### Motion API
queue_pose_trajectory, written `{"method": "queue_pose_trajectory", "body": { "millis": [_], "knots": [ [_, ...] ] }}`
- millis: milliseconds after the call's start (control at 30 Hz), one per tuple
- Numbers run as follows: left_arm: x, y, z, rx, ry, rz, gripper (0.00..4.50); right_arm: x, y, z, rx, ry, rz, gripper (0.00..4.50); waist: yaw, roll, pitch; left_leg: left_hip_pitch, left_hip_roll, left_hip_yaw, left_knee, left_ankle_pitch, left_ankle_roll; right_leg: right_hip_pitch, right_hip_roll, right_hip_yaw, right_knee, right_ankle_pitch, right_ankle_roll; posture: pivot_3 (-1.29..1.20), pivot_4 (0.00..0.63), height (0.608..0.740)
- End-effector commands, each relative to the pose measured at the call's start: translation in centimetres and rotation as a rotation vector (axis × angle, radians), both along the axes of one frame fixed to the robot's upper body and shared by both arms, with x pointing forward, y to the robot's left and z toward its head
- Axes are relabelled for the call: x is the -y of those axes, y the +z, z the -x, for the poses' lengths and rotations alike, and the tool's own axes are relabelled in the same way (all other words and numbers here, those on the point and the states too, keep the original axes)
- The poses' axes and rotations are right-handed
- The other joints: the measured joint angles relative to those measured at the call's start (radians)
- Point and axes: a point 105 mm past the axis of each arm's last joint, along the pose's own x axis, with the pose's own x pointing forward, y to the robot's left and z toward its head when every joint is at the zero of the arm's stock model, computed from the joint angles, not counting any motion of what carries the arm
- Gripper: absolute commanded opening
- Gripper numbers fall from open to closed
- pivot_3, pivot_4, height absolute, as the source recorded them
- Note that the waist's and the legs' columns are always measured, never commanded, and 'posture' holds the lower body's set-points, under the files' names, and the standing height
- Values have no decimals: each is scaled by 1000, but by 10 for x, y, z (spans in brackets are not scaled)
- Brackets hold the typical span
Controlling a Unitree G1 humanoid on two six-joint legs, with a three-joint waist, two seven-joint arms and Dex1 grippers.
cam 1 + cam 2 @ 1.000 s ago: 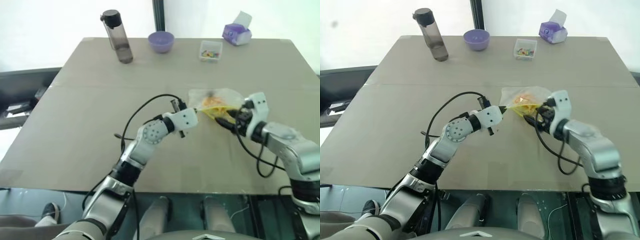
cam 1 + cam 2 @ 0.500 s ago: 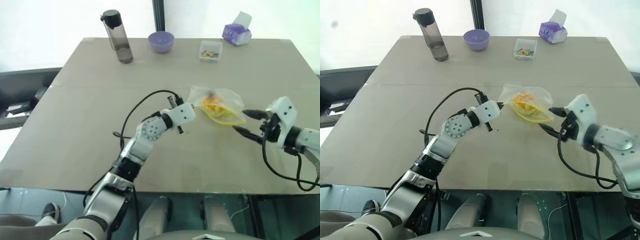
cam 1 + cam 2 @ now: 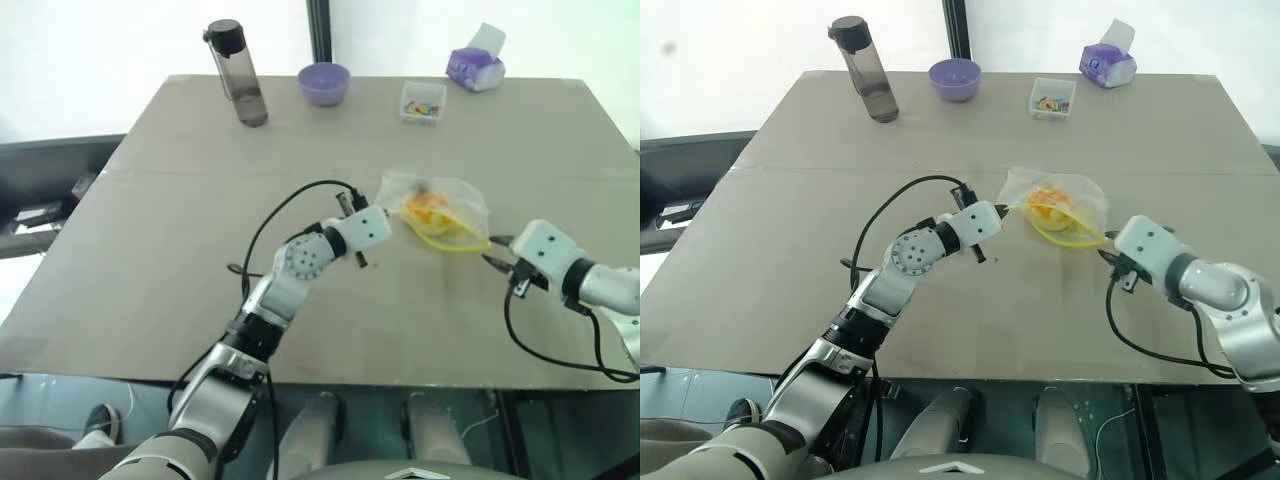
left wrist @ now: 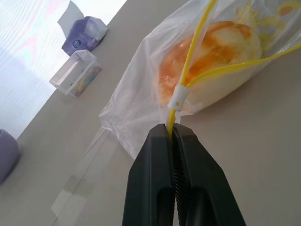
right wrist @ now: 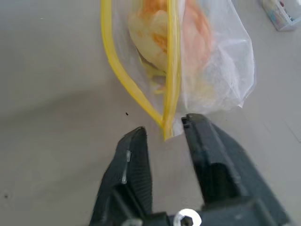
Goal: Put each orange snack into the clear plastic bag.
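Right gripper (image 5: 164,141) sits near the bag's right corner with its fingers narrowly apart, holding nothing. Left gripper (image 4: 172,134) is clamped on the yellow strip at the left end of the crinkly clear plastic bag (image 3: 455,205) lying mid-table. Inside the bag rests the round orange-yellow snack (image 3: 1052,201); farther off stands a small clear box (image 3: 421,102).

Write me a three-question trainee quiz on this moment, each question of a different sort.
1. True or false: the orange snack lies inside the clear plastic bag.
2. What does the left gripper pinch: A the bag's yellow strip, B the bottle, C the bowl?
3. Do the right gripper fingers touch the bag?

Key: 1 true. 2 A. 3 No: they stand apart at the strip's corner.
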Motion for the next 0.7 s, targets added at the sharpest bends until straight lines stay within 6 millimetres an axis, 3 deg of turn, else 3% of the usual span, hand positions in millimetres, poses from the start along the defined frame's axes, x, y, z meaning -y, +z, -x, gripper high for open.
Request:
{"method": "queue_pose_trajectory", "body": {
  "millis": [33,200,333,567,700],
  "knots": [
    [4,14,0,45,-13,26,0,-4,10,-4,58,12,7,89,4,0,0,0,0,0,0,0,0,0,0,0,0,0,0,0,150,739],
    [3,14,1,45,-12,26,0,0,10,-9,76,-8,24,89,12,0,0,0,0,0,0,0,0,0,0,0,0,0,0,0,150,739],
    [1,18,0,62,-8,25,0,4,25,-13,113,-23,4,89,12,0,0,0,0,0,0,0,0,0,0,0,0,0,0,0,150,739],
    [-3,51,-4,148,-7,36,0,17,67,-19,214,-49,13,89,13,0,0,0,0,0,0,0,0,0,0,0,0,0,0,0,150,739],
    [-4,82,-7,244,-14,24,0,23,94,-22,282,-56,31,89,12,0,0,0,0,0,0,0,0,0,0,0,0,0,0,0,150,739]
  ]
}}
